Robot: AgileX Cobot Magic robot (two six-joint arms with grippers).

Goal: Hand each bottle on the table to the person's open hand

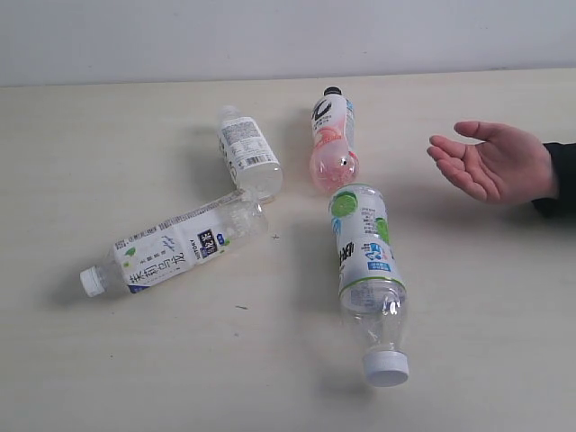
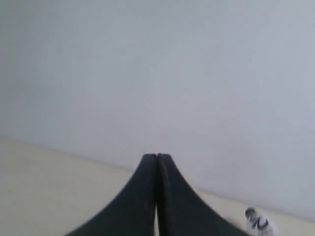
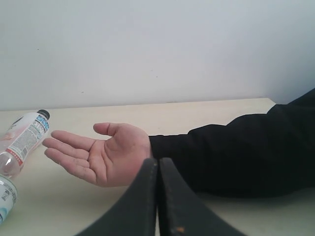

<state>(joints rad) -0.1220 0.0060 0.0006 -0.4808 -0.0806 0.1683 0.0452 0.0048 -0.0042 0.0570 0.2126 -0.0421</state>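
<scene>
4 bottles (image 1: 171, 245) on table (image 1: 81, 135); pink btl (image 1: 331, 148), green-label btl (image 1: 364, 256) nr open hand (image 1: 497, 164).

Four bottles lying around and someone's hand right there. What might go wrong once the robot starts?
1. The pink bottle seems to touch the green-label bottle, and the far white bottle the near white bottle; gripping one may shove its neighbour.
2. All four lie on their sides, so a nudge may roll one away.
3. The right end effector points toward the hand, close to the pink bottle; a misjudged handover might bump the fingers.
</scene>
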